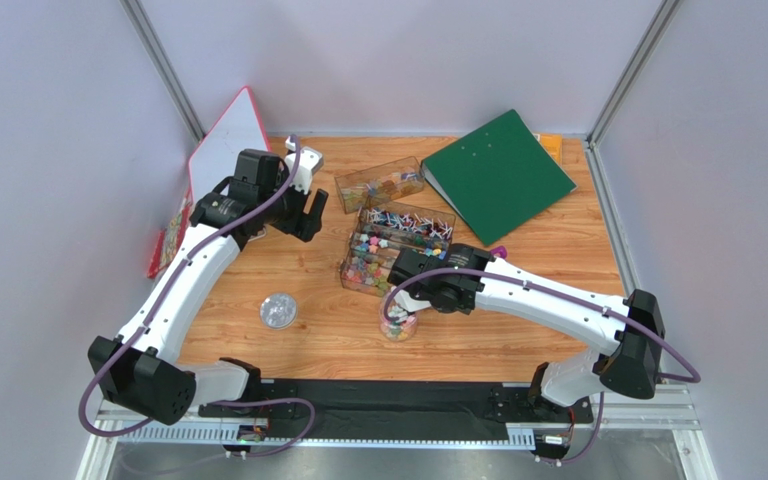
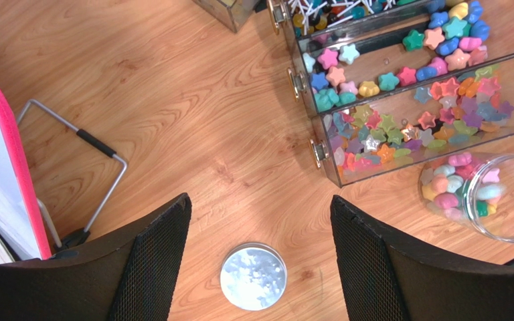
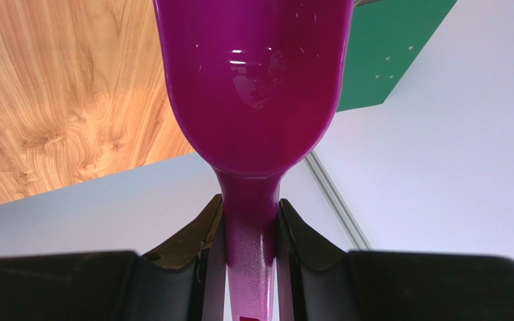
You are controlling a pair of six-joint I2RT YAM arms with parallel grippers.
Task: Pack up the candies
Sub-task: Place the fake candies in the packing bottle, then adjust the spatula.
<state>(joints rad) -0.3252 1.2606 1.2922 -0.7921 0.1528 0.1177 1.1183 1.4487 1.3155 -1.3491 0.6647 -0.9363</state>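
Plainly, the tiny star- and bean-shaped candies point(image 2: 387, 127) in pink, orange, yellow, green and blue are in two places. Most fill the long compartments of a clear plastic box point(image 2: 407, 93) ahead and to the right of the left tool point(image 2: 260, 200). A smaller heap sits in the small clear glass jar point(image 2: 507, 231) just off that tool's right finger, close beside the box. The jar looks partly filled, so the packing seems under way but unfinished.

The right tool point(image 3: 249, 224) is closed firmly on the narrow handle of a glossy purple plastic scoop point(image 3: 253, 87), whose bowl juts out ahead of it, pointing toward the jar, away from the back wall and the green binder point(image 3: 393, 53). I cannot tell whether the bowl carries any candies. In the overhead view this tool hangs near the jar, probably so a load can be tipped straight in.

The left tool is spread wide with nothing in it, hovering over the wooden tabletop point(image 2: 173, 100). A round silver lid point(image 2: 253, 276) lies flat below and between its fingers. It was likely set apart so the jar mouth stays open for filling, and the tool's wide spread suits picking it up later. A wire stand point(image 2: 99, 144) and a pink-edged white board point(image 2: 12, 134) sit off to its left.
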